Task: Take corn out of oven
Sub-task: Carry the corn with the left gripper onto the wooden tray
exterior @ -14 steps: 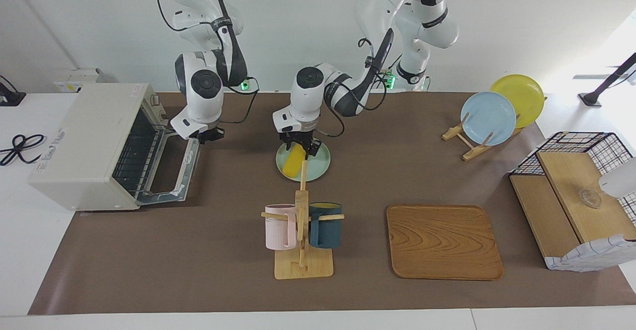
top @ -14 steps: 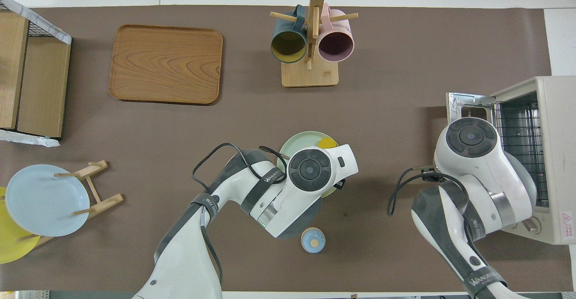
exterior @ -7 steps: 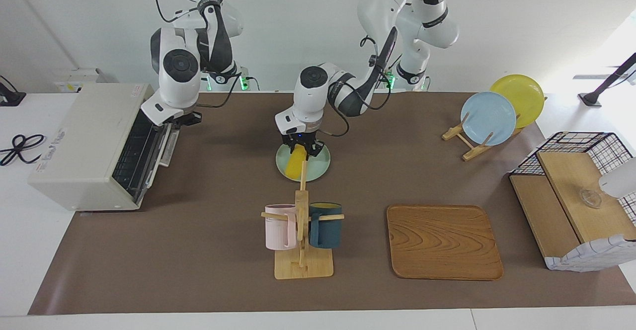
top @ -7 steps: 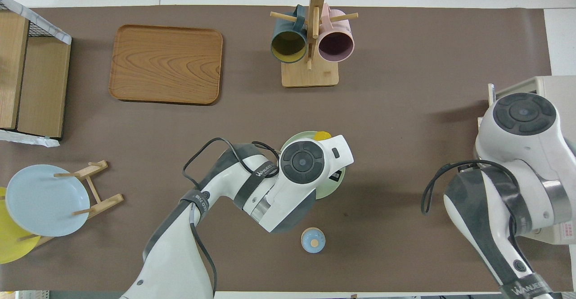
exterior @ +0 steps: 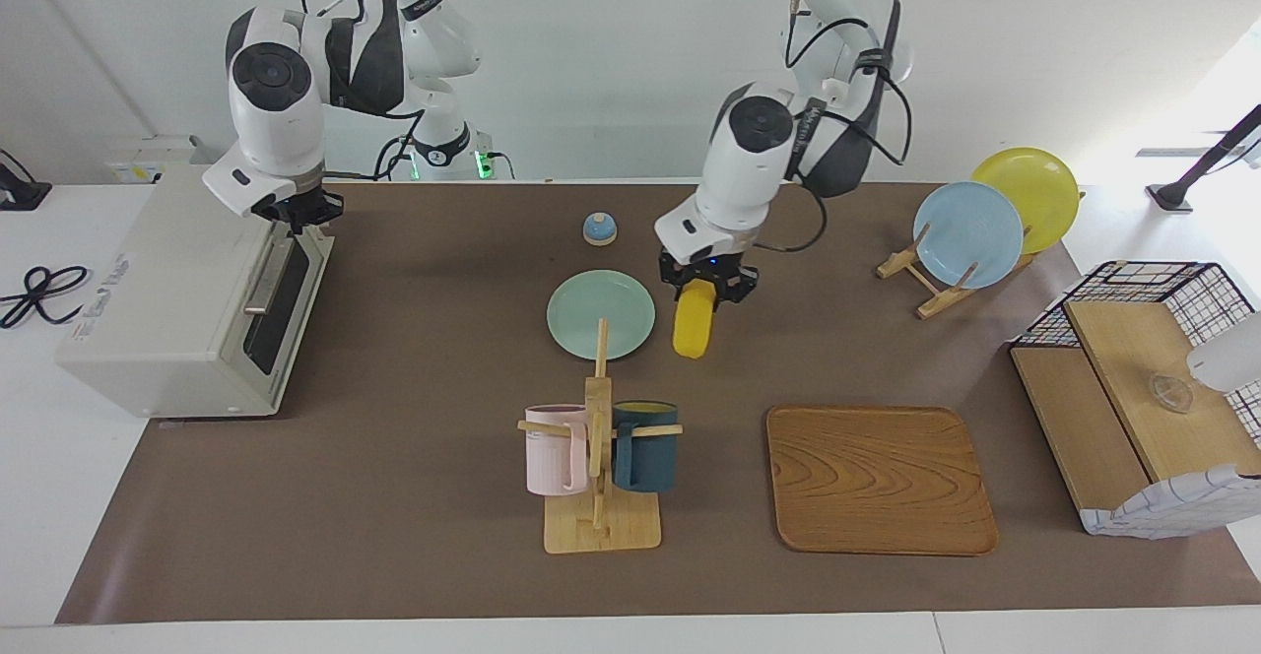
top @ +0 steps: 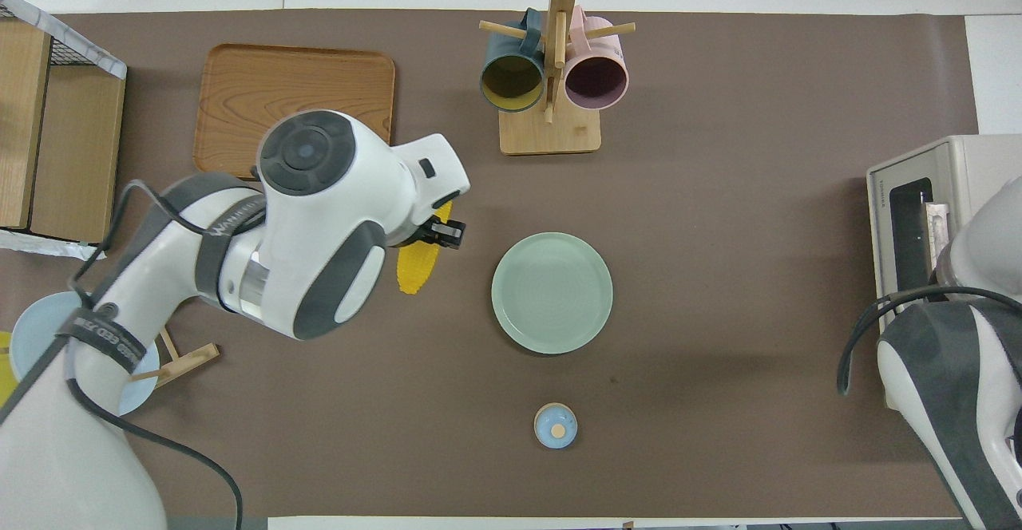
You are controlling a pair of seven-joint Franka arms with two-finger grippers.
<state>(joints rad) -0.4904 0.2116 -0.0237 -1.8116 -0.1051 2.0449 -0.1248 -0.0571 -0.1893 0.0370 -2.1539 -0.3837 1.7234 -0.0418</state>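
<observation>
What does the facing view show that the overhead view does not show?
Only the facing view shows the right gripper at the top of the closed cream-white toaster oven, and most of the round yellow plate on its rack. Only the overhead view shows deep inside the two hanging mugs. Both show the left gripper shut on the bright yellow corn cob, beside the round pale green plate.

I read "WANJEE" in white letters on the dark band [top: 231,223] around my left arm [top: 319,219], and part of it again on the band lower down. Small print sits on the oven [top: 918,219] door's edge, too tiny to read.
</observation>
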